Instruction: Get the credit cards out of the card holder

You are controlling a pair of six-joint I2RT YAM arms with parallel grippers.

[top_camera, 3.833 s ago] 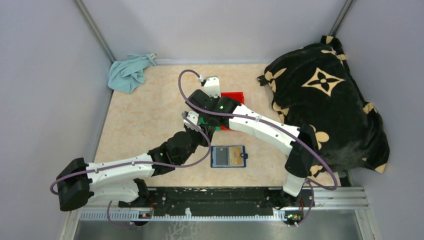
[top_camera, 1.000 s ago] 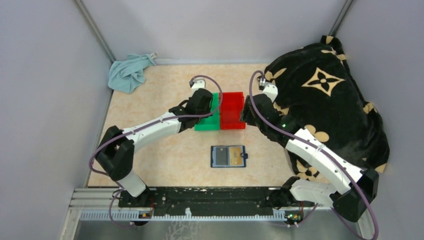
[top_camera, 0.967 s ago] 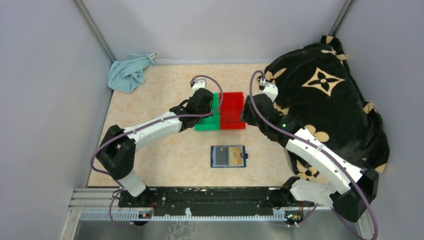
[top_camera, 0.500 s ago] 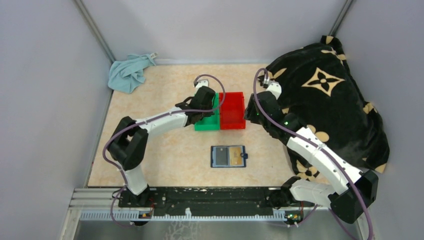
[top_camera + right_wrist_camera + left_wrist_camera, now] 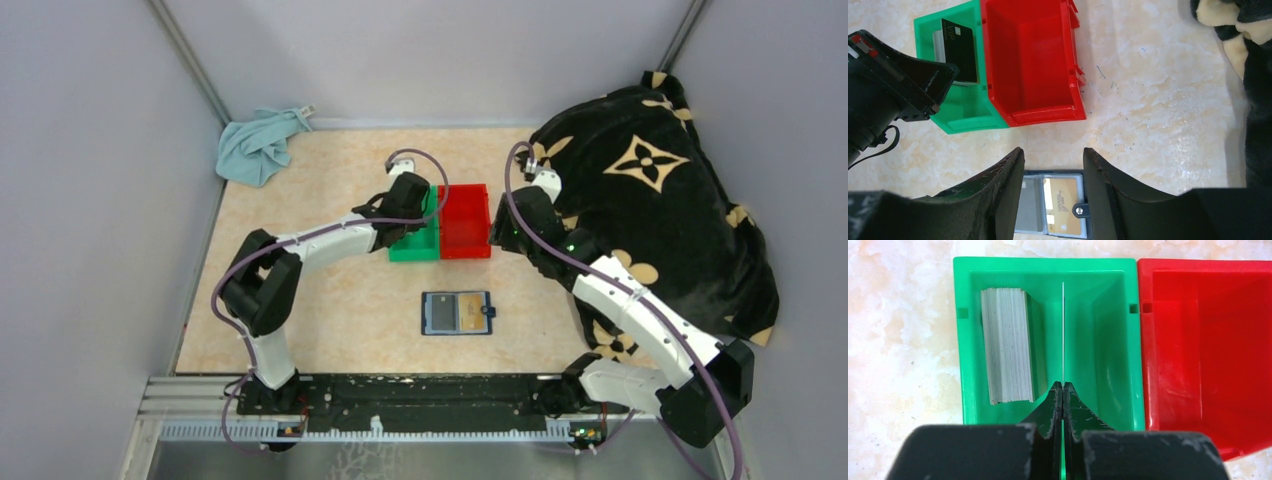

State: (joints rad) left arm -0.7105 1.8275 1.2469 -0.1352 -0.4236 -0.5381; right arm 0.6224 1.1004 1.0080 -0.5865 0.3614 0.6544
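While pinched at one end in the clenched left gripper [image 5: 1063,390], held on edge over the green bin [image 5: 964,340]: black card [image 5: 960,50], only a hairline in the left wrist view; at one side of the same bin, a standing stack [image 5: 1007,345] of cards, apart from the held one. Lying open and flat on the tabletop [image 5: 300,200], nearer to the arm bases and apart from both bins: card holder [image 5: 457,312], with two credit cards in its pockets, grey card [image 5: 440,312] and tan-gold card [image 5: 470,312] side by side (snap tab on the right flap). By the right side of the red bin [image 5: 1043,114], jaws apart and nothing between them: right gripper [image 5: 1053,157].

Probably very light, thin and stiff, with smooth slippery faces; hard to lift flat from a surface, easy to lose from a weak pinch. Best to take by the edge standing out of the pocket, one finger on each face, and to pull along the pocket; likely to drag the soft, light holder along, so better to press down the other flap meanwhile. Cannot tell how deep in the pockets.
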